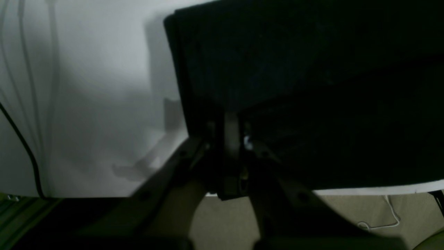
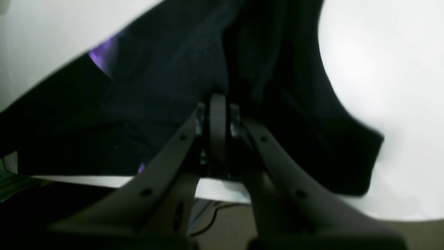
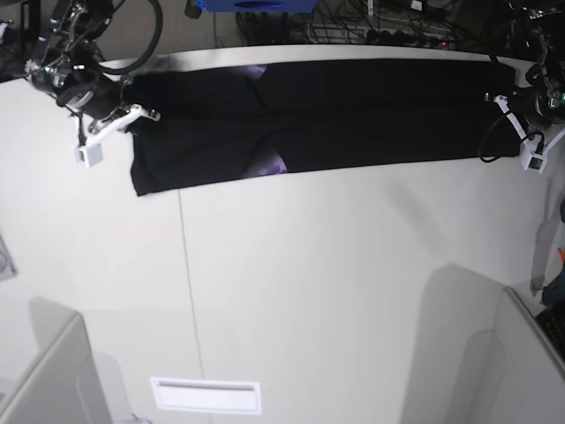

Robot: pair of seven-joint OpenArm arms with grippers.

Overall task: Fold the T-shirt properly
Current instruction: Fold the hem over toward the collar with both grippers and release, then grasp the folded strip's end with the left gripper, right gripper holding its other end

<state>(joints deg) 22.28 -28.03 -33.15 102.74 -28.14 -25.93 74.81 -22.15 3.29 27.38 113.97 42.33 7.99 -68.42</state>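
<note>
The black T-shirt point(image 3: 371, 115) lies as a long folded band along the table's far edge, with bits of purple print point(image 3: 269, 163) showing near its middle. At the band's right end in the base view, my left gripper point(image 3: 503, 99) is shut on the cloth. The left wrist view shows its fingertips pinching the T-shirt point(image 1: 295, 69) at the left gripper point(image 1: 230, 119). My right gripper point(image 3: 132, 113) holds the band's left end. In the right wrist view the right gripper point(image 2: 218, 102) is shut on a fold of the T-shirt point(image 2: 166, 86), beside a purple patch point(image 2: 100, 57).
The white table point(image 3: 309, 283) stretches toward the camera, with a seam line point(image 3: 190, 291) and a white rectangular plate point(image 3: 205, 395) near the front. Cables point(image 3: 388, 26) and a blue object point(image 3: 256, 4) sit beyond the far edge. Grey panels point(image 3: 44, 380) stand at both front corners.
</note>
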